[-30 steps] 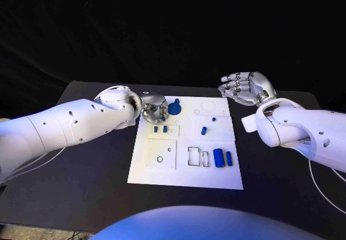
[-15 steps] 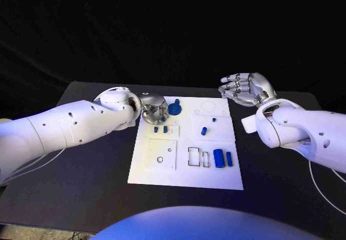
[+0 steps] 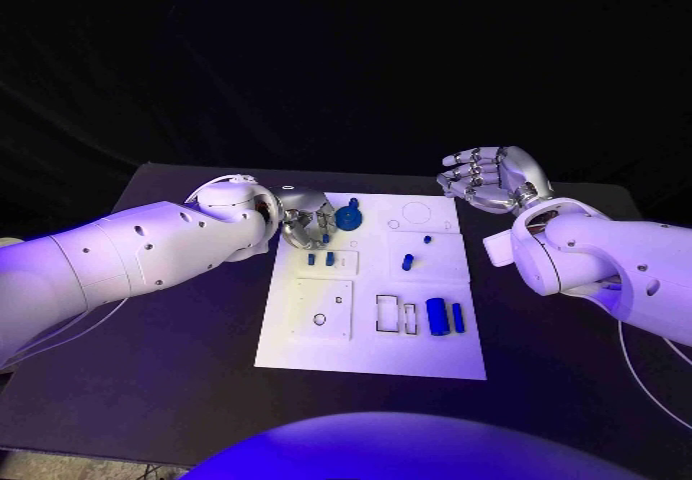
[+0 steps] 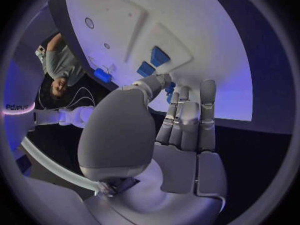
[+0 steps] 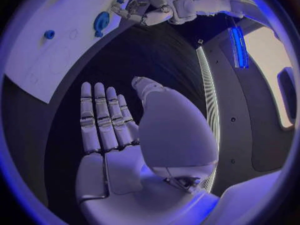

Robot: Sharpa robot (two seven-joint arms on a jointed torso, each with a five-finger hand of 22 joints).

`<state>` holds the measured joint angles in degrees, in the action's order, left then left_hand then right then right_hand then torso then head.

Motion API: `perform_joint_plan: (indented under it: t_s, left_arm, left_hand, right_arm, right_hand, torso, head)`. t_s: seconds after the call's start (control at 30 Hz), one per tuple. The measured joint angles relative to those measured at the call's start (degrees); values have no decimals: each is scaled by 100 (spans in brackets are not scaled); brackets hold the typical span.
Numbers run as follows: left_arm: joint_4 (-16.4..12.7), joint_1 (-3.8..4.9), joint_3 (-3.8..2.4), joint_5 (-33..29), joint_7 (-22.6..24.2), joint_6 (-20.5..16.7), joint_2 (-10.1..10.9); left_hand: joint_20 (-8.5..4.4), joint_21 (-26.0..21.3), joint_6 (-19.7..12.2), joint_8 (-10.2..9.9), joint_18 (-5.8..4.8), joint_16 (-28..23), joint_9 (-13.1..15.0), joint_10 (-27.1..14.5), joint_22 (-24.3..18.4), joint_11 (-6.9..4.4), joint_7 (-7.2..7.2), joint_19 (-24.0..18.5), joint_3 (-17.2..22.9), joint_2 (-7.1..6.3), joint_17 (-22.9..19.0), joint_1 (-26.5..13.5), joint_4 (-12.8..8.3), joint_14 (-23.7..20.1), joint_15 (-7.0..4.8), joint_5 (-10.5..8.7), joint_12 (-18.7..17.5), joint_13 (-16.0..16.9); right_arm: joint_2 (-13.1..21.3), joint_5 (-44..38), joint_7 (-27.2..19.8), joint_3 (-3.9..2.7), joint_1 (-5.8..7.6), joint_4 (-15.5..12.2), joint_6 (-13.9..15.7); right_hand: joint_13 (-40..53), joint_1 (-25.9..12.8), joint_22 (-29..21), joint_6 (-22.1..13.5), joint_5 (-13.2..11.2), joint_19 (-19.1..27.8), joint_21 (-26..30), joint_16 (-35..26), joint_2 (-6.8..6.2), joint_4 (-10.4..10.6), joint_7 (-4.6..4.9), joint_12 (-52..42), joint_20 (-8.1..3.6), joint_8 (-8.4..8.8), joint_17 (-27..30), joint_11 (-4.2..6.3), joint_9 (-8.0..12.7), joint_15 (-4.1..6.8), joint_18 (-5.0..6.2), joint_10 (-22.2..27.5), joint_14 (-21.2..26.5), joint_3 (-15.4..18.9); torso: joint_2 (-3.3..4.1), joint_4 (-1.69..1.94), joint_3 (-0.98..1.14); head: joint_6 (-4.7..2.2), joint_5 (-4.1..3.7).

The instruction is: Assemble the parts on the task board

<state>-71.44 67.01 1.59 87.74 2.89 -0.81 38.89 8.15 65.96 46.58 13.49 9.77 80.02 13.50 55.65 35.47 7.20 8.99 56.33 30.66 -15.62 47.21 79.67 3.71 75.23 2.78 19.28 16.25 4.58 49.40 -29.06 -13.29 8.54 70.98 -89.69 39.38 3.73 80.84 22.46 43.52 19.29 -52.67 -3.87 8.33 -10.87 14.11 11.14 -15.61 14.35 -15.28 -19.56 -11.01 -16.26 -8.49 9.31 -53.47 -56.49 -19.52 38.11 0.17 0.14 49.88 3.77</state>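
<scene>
Near edge of the white board: a flat, matte plate with shallow cut-out pockets, lying on the black bench. Near right, two smooth blue cylinders lie side by side beside an open rectangular slot. Mid-board, a small blue peg and two short blue pegs sit in their pockets. Far left, the left hand, of brushed silver metal, has its fingers half curled just beside a round blue knob; they do not clamp it. A slip or skewed press here could tilt the knob or nudge the loose pegs. Far right, the right hand hovers off the board, fingers apart, holding nothing.
</scene>
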Motion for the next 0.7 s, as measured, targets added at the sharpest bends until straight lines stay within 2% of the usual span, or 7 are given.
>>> perform_joint_plan:
  t_s: [0.17,0.2,0.23,0.37,0.43,0.57,0.7]
  left_arm:
    - [26,-1,-7,-2,-10,-28,27]
    - [29,-2,-15,-3,-11,-41,41]
    - [28,-2,-24,-5,-11,-53,57]
    - [-11,-3,-83,-40,-11,-115,170]
    - [-55,-3,-134,-110,-9,-158,260]
    - [-139,6,-210,-444,7,-239,476]
    - [-207,16,-257,-1053,34,-332,686]
  left_hand:
    - [45,-85,-20,-31,1,-112,-12,-218,-136,47,-20,-107,-116,0,-323,0,-46,-208,41,0,-28,-8]
    - [48,-108,-35,-47,1,-127,-13,-253,-144,62,-35,-110,-155,0,-403,0,-42,-255,50,0,-28,-8]
    - [67,-119,-50,-56,1,-147,-20,-309,-151,64,-50,-128,-185,0,-486,0,-54,-299,57,0,-28,-8]
    - [76,-122,-50,-56,1,-183,-20,-325,-165,79,-50,-137,-238,35,-656,35,-47,-381,73,0,-28,-8]
    - [76,-122,23,-42,1,-183,-6,-322,-173,77,23,-137,-269,78,-673,18,-46,-380,73,0,89,21]
    - [24,-194,284,141,0,-300,52,-152,-215,-23,92,-188,-269,78,-1060,18,-46,-583,-8,0,512,175]
    - [4,-246,363,224,0,-466,75,-143,-251,-32,115,-208,-266,90,-1485,31,-45,-789,-27,0,696,240]
  right_arm:
    - [7,-57,45,0,0,39,-46]
    - [10,-94,68,0,0,60,-74]
    - [12,-133,90,0,0,82,-103]
    - [18,-421,227,0,0,213,-296]
    - [17,-666,335,0,0,312,-457]
    - [-7,-1305,613,0,0,522,-866]
    - [-71,-2128,936,-2,2,659,-1300]
  right_hand:
    - [0,3,-67,121,-37,-2,0,0,-3,-144,33,0,2,0,52,3,0,-4,0,-2,-24,-42]
    - [0,43,-81,174,-71,-36,-15,0,-43,-201,36,0,14,0,63,25,0,15,3,-25,-106,-53]
    - [0,71,-91,226,-91,-103,-47,2,-70,-257,44,0,4,0,68,53,0,38,55,-54,-187,-73]
    - [0,168,-83,462,-120,-450,-256,221,-168,-500,96,23,-163,-21,69,166,10,194,88,-284,-647,-256]
    - [0,174,-3,605,-120,-643,-422,355,-183,-617,100,23,-264,-45,26,226,10,291,88,-461,-913,-361]
    - [-2,143,485,844,-142,-1034,-1082,785,-250,-933,1,116,-548,-37,-221,378,59,533,88,-787,-1585,-490]
    - [-3,86,1180,1004,-142,-1132,-1883,1386,-304,-1184,-81,269,-745,35,-591,470,118,702,87,-1030,-2067,-525]
  torso:
    - [-2,0,-1]
    - [-3,0,-1]
    - [-4,0,-1]
    - [-10,0,-4]
    - [-15,0,-4]
    - [-24,2,-1]
    - [-39,3,3]
  head:
    - [-3,-3]
    - [-5,-7]
    - [-11,-11]
    - [-44,-35]
    - [-64,-53]
    - [-97,-104]
    - [-121,-132]
